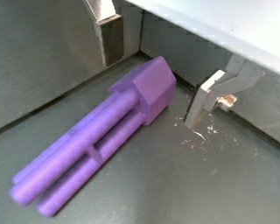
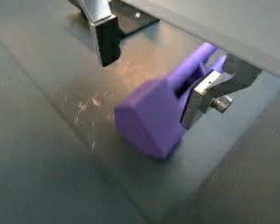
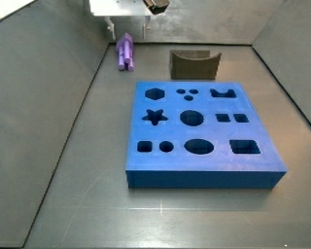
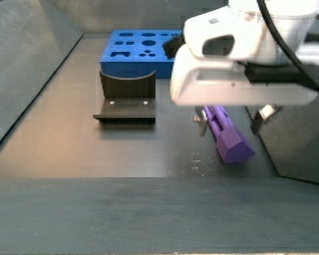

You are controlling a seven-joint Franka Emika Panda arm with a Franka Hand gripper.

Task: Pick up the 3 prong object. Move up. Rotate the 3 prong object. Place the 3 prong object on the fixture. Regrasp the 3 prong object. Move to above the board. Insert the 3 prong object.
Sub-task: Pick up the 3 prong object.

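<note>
Grey metal flooring carries all parts. On it lies the 3 prong object (image 1: 101, 140), flat, well apart from the board (image 3: 197, 160) and to one side of the fixture (image 3: 192, 64). Step in hand, by judgement: the pick-up. The tool (image 1: 160, 66) is held above the object's blocky end, fingers (image 1: 205, 98) spread wide, one on either side; in a wrist view one finger appears to overlap the object, nothing gripped. Next move calls for lowering, closing squarely on the block, then lifting.
</note>
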